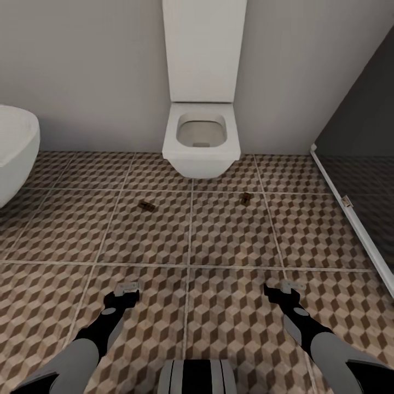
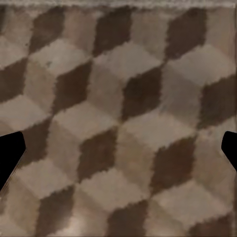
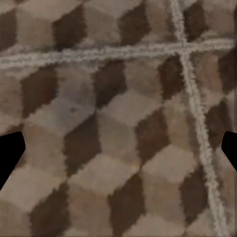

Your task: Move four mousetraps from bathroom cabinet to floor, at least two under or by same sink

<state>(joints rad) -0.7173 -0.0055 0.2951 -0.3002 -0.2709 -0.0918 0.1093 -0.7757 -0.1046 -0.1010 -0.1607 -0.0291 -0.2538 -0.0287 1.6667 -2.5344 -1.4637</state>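
Two small flat wooden mousetraps lie on the cube-patterned tiled bathroom floor by the white toilet, the others unseen; left gripper and right gripper fingers spread, empty.

The right pincer, its dark fingertips spread wide, hangs over cube-patterned bathroom floor where two grout lines cross.
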